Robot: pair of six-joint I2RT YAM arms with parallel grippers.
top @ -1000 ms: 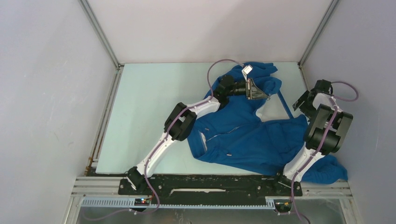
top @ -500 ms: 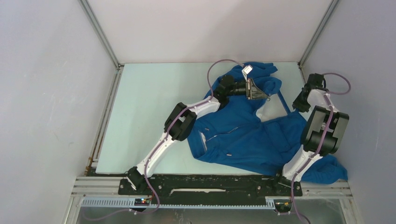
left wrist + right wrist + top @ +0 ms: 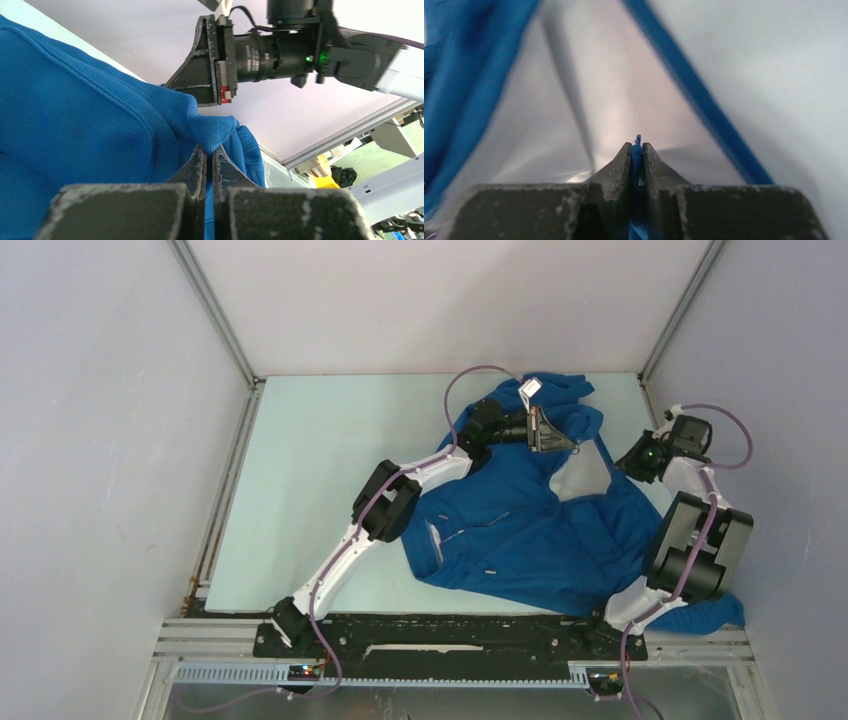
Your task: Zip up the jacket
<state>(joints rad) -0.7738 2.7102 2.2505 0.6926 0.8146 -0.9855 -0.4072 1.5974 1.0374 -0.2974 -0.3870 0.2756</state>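
The royal-blue jacket (image 3: 520, 530) lies crumpled on the right half of the table, its front parted over a patch of pale lining (image 3: 583, 475). My left gripper (image 3: 572, 445) is at the collar end and shut on a fold of blue fabric (image 3: 212, 132), with the jaws pressed together (image 3: 210, 150). My right gripper (image 3: 628, 462) is at the jacket's right front edge and shut on a thin blue strip of that edge (image 3: 637, 146). Behind the strip lies pale lining (image 3: 624, 75), and a blue hem (image 3: 704, 110) crosses it. The zipper pull is visible beside my left gripper's fingertips.
Grey walls and aluminium posts (image 3: 215, 315) enclose the pale green table (image 3: 330, 470). The right wall stands close to my right arm (image 3: 700, 535). A jacket sleeve (image 3: 712, 610) hangs at the near right corner by the black base rail (image 3: 450, 638).
My right gripper went from open to shut on the jacket's front edge, and its wrist turned toward the jacket. The lining patch has narrowed slightly. The left arm has not moved.
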